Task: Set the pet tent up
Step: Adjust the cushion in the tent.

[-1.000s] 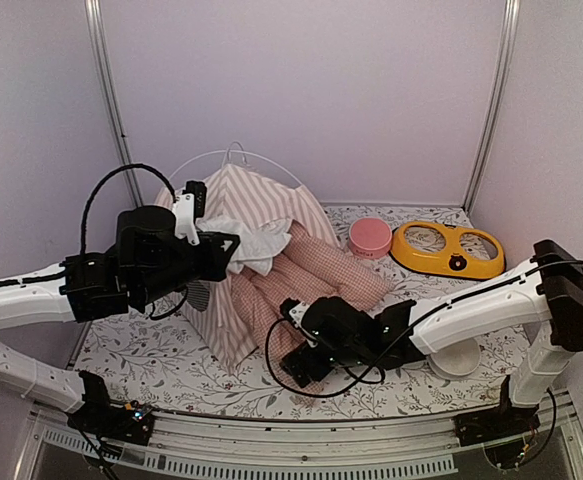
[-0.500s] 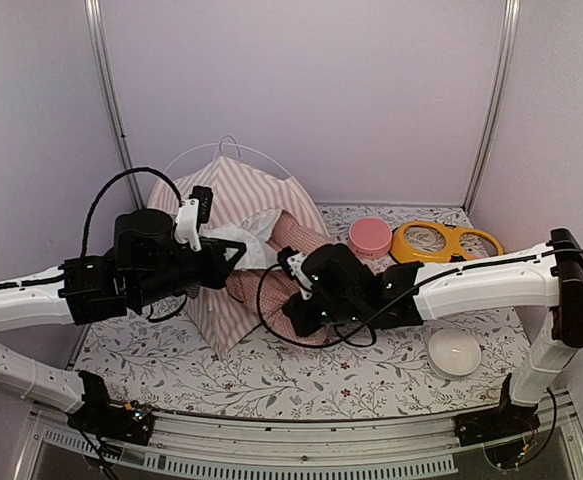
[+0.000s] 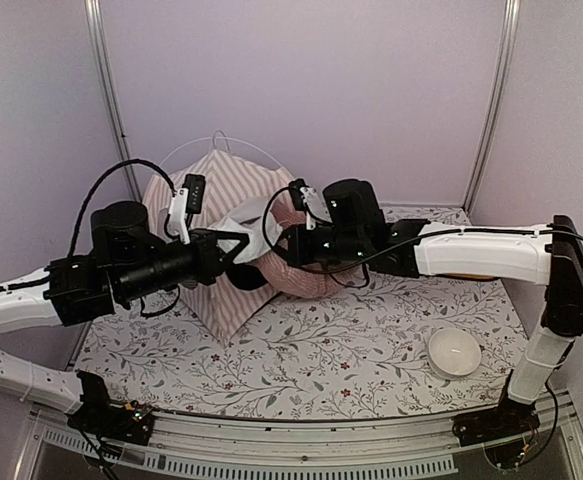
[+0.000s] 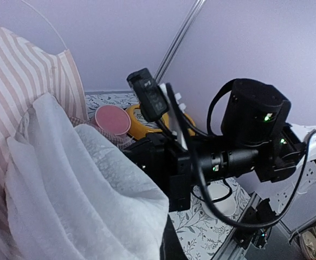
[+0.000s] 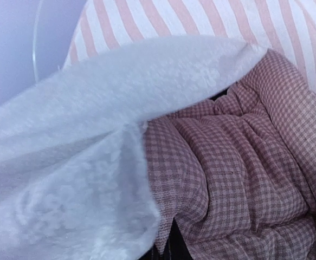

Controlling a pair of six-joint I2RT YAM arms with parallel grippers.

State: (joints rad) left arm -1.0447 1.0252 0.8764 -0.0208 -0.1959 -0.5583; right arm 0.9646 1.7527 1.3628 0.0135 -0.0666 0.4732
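— Looking across the desk [image 3: 351,350], where does the pet tent [image 3: 216,200] stand?

— At the back left, upright, its pink-and-white stripes facing the arms. A thin white pole [image 3: 233,150] loops above its peak.

— And the left hand [image 3: 233,246]?

— It reaches in from the left at the tent's front. It is closed on the white sheer curtain [image 3: 243,222]. In the left wrist view the bunched curtain fills the lower left and leaves the black finger tips showing beside its edge.

— What about the right hand [image 3: 289,252]?

— It comes in from the right and meets the tent's opening just beside the left hand. Its fingers are closed on the edge of the pink checked cushion [image 3: 306,278]. The cushion is crumpled against the tent's front, partly under the lifted curtain. The right wrist view shows the white curtain draped over the cushion's upper left, with striped fabric above both.

— Anything else on the desk?

— A white bowl [image 3: 454,351] sits near the front right, well apart from the tent. The left wrist view also catches a pink bowl [image 4: 113,116] and a yellow dish [image 4: 137,115] side by side behind the right arm, near the back wall.
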